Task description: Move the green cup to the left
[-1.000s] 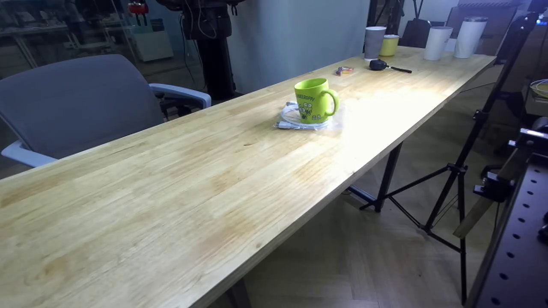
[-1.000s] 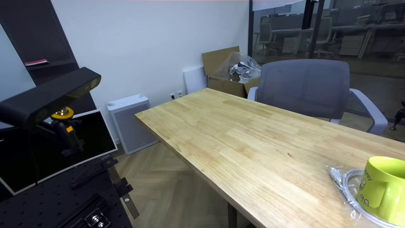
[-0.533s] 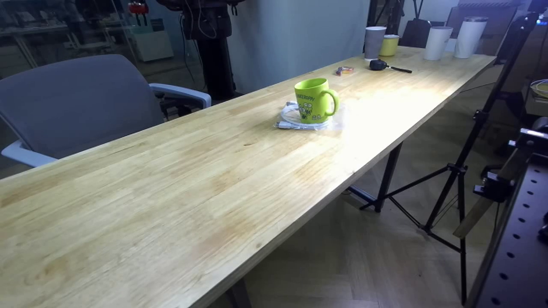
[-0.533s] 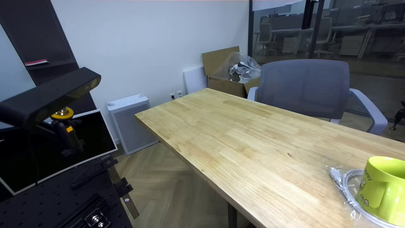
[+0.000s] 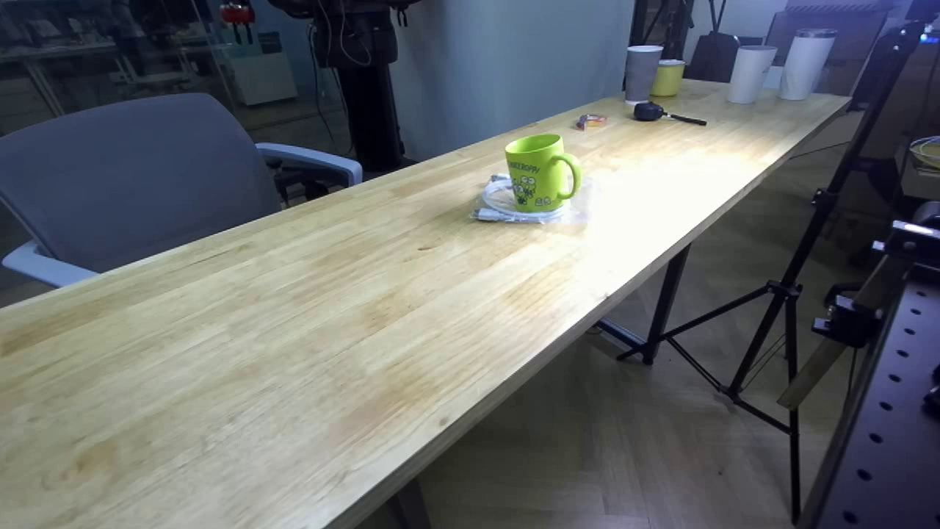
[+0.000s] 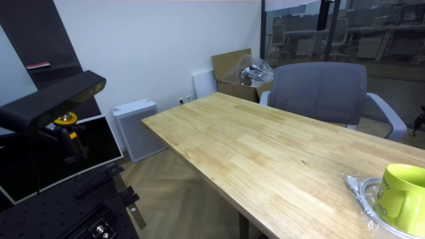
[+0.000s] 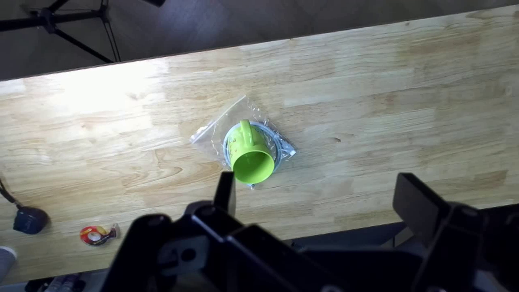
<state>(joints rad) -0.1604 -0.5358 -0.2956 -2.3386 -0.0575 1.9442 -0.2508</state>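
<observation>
Note lime green inside and out on green cup [image 5: 535,175], with dark lettering [image 5: 523,168] over dark-outlined cartoon figures [image 5: 524,189]. On table [image 6: 215,139], see pale honey wood striped with tan blocks and darker grain. Log white on cable [image 5: 507,214], blue-grey on chair back [image 6: 318,94], paler on armrests [image 6: 386,109]. Log black on gripper [image 7: 314,194], yellow on small far cup [image 5: 667,78], red and yellow on wrapper [image 7: 95,235].

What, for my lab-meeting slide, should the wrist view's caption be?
An open Robotiq gripper; beyond it, a lime-green mug stands on a clear plastic bag of coiled cable.
</observation>
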